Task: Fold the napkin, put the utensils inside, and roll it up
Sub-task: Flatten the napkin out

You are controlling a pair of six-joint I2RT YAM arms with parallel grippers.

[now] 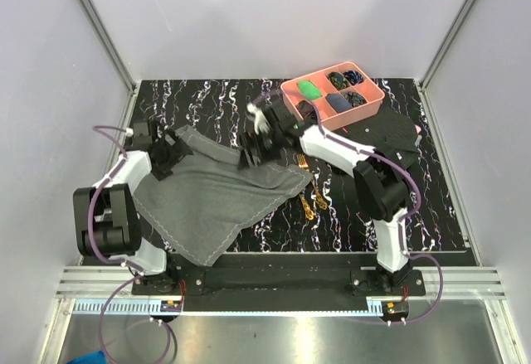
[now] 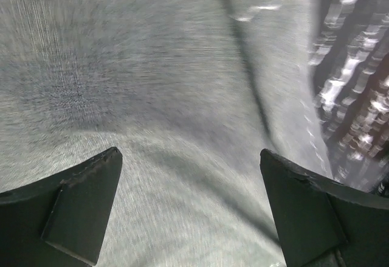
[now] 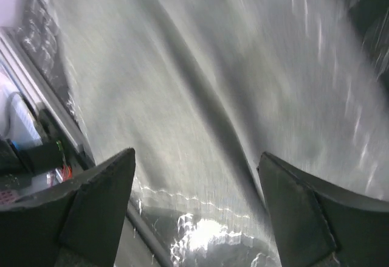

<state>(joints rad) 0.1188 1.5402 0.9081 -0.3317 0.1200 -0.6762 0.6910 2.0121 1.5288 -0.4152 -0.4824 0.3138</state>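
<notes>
The grey napkin (image 1: 211, 198) lies spread and rumpled on the black marbled mat, one corner hanging toward the front edge. My left gripper (image 1: 170, 152) hovers open over its far left corner; the left wrist view shows grey cloth (image 2: 182, 97) between and beyond the spread fingers. My right gripper (image 1: 255, 150) hovers open over the napkin's far edge; the right wrist view shows the stitched edge (image 3: 200, 200) between the fingers. The gold spoon and fork (image 1: 312, 188) lie on the mat just right of the napkin.
A pink tray (image 1: 375, 94) with dark and green items stands at the back right. A black cloth (image 1: 390, 136) lies right of the right arm. Metal frame posts and white walls ring the mat (image 1: 207, 103).
</notes>
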